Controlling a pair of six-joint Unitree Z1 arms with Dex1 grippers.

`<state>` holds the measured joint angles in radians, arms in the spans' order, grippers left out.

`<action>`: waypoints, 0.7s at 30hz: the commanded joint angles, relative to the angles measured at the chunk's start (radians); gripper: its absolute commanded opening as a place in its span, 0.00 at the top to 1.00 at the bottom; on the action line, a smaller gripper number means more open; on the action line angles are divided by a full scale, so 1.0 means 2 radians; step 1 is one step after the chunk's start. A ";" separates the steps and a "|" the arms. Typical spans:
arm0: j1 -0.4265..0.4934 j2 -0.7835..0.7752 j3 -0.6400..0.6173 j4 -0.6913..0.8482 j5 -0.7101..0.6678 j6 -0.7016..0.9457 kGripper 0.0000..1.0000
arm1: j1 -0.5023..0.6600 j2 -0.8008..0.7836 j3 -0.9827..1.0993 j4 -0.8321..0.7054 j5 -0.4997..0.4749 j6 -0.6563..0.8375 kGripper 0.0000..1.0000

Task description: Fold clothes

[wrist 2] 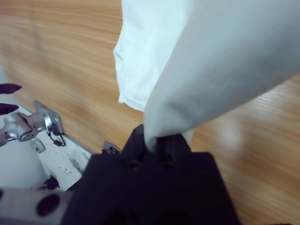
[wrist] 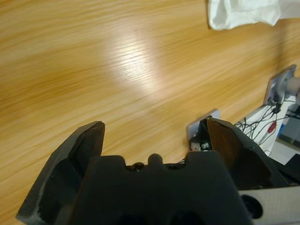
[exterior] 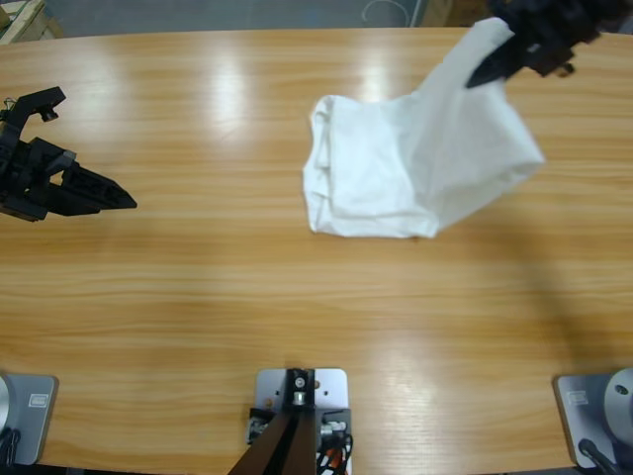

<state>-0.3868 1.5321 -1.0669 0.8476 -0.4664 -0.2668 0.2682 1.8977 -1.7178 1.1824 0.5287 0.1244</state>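
High view: worktop (exterior: 198,297) carries the white T-shirt (exterior: 376,178) toward its far right corner, one end lifted by the right gripper (exterior: 495,64), fingers clamped on cloth. Left gripper (exterior: 89,193), fingers spread wide, hovers near the left edge.

Counted: one white T-shirt (exterior: 396,168) on one wooden table (exterior: 198,297). Two black grippers: the left gripper (exterior: 94,193) well left of the T-shirt, the right gripper (exterior: 495,64) at its upper right.
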 commanded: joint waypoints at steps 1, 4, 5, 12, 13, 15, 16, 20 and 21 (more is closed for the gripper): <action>-0.001 0.017 0.010 -0.002 -0.008 0.006 0.13 | 0.073 0.094 -0.051 0.013 -0.003 0.028 1.00; 0.000 0.020 0.009 -0.002 -0.008 0.008 0.13 | 0.099 0.117 -0.066 0.014 -0.004 0.036 1.00; 0.001 0.020 0.009 -0.002 -0.008 0.008 0.13 | 0.106 0.122 -0.071 0.014 -0.005 0.038 1.00; 0.004 0.022 0.009 -0.002 -0.010 0.010 0.13 | 0.115 0.134 -0.143 0.053 -0.017 0.042 1.00; 0.004 0.022 0.009 -0.002 -0.011 0.010 0.13 | 0.123 0.144 -0.160 0.062 -0.017 0.043 1.00; 0.004 0.020 0.010 -0.002 -0.011 0.010 0.13 | 0.141 0.164 -0.191 0.077 -0.017 0.046 1.00; 0.004 0.018 0.010 -0.002 -0.011 0.010 0.13 | 0.149 0.173 -0.205 0.081 -0.016 0.048 1.00; 0.004 0.011 0.013 -0.002 -0.011 0.009 0.13 | 0.169 0.210 -0.261 0.105 -0.014 0.054 1.00; 0.004 0.010 0.013 -0.002 -0.011 0.010 0.13 | 0.172 0.219 -0.276 0.114 -0.014 0.054 1.00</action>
<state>-0.3864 1.5322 -1.0668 0.8476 -0.4713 -0.2598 0.5516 2.1759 -2.1192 1.3346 0.5113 0.2086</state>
